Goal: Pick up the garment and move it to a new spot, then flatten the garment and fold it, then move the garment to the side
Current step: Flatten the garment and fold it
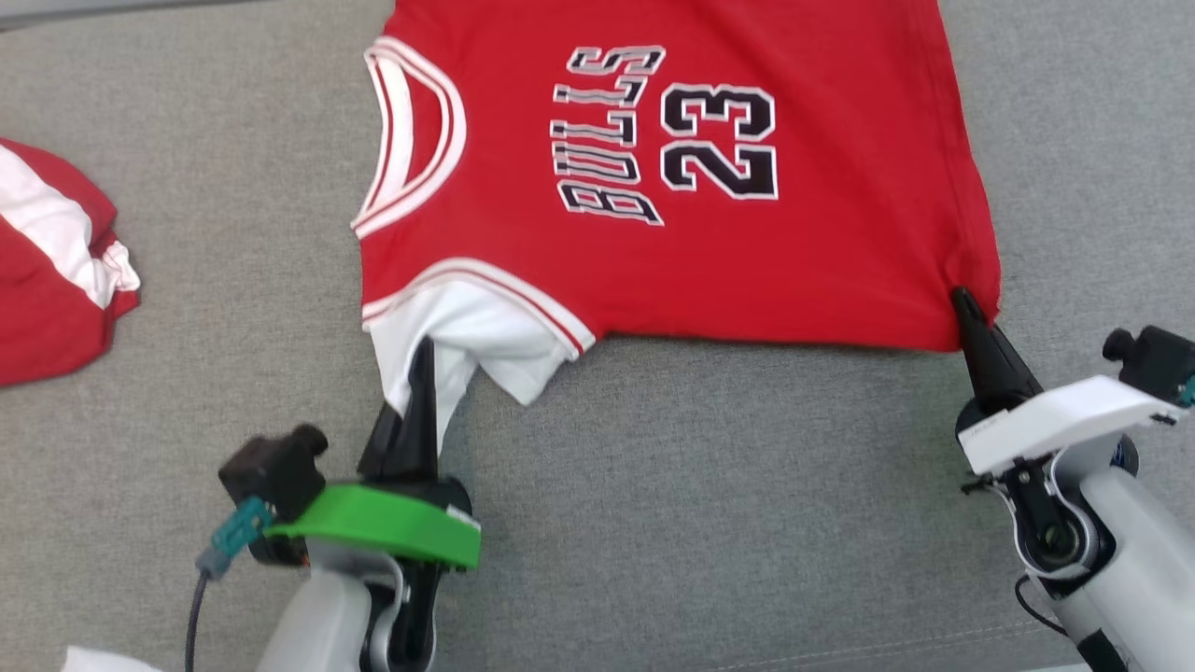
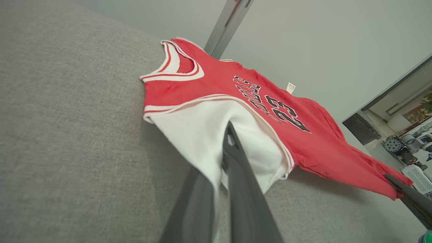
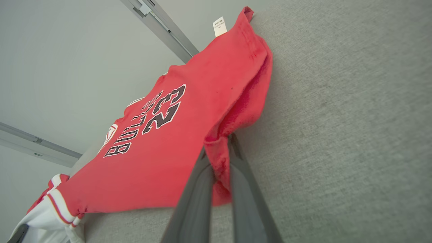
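The jersey (image 1: 747, 271) is seen as soft matt cloth; the surface (image 1: 700, 485) is covered in coarse, matt grey woven fabric.

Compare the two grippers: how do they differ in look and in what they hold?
The left gripper has a green mount and pinches the white sleeve; the right gripper has a white mount and pinches a red hem corner. Both are shut on the same jersey.
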Motion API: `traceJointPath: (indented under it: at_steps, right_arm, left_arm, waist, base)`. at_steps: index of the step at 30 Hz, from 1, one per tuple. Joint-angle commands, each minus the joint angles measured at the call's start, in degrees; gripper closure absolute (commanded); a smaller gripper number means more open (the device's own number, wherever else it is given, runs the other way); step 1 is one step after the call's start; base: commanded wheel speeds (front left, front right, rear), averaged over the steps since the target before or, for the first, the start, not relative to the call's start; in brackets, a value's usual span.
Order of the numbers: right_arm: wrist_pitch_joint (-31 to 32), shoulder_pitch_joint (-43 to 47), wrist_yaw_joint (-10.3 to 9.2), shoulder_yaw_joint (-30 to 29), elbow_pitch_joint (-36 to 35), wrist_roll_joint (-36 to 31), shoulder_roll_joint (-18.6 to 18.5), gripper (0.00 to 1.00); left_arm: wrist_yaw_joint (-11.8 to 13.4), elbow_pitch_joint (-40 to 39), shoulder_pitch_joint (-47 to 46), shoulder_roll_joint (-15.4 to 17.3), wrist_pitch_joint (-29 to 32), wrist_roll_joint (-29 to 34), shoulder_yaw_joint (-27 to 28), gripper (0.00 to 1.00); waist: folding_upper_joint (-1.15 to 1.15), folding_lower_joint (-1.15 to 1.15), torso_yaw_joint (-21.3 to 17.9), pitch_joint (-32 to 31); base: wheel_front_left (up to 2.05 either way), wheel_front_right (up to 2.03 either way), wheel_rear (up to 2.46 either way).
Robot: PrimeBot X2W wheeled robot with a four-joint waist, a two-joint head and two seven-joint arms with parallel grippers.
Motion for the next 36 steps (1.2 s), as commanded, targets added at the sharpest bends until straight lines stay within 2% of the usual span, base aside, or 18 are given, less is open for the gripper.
traceJointPath:
  at_steps: [1,9,16,27,36]
  right_arm:
    - [-0.15,2.77,0.01,-1.02,-0.76,-0.36,-0.15,1.0]
    - [-0.14,14.64,0.0,-4.87,-3.62,-1.67,-1.43,1.0]
    - [1.4,20.75,0.0,-8.33,-5.14,-3.2,-0.05,1.0]
    - [6.61,18.56,0.0,-10.56,-4.99,-6.08,4.32,1.0]
    - [13.61,13.08,0.01,-13.66,-3.32,-4.99,6.37,1.0]
  left_arm:
    - [0.42,-1.32,3.56,0.08,-0.14,-0.19,-0.04,1.0]
    - [2.38,-7.43,15.85,1.56,2.47,0.09,-2.74,1.0]
    - [3.19,-10.43,19.71,2.32,5.18,-0.6,-4.24,1.0]
    - [1.08,-5.8,14.33,3.19,7.24,-0.82,-5.32,1.0]
    - [-0.6,-2.2,5.4,4.61,9.8,-1.62,-5.15,1.0]
  waist:
    - [0.0,0.0,0.26,-5.0]
    - [0.0,0.0,1.81,-10.29]
    - [0.0,0.0,2.17,-11.74]
    - [0.0,0.0,0.38,-11.37]
    - [0.0,0.0,-1.15,-9.34]
  base:
    - [0.0,0.0,0.0]
    - [0.0,0.0,0.0]
    - [0.0,0.0,0.0]
    - [0.0,0.0,0.0]
    - [0.0,0.0,0.0]
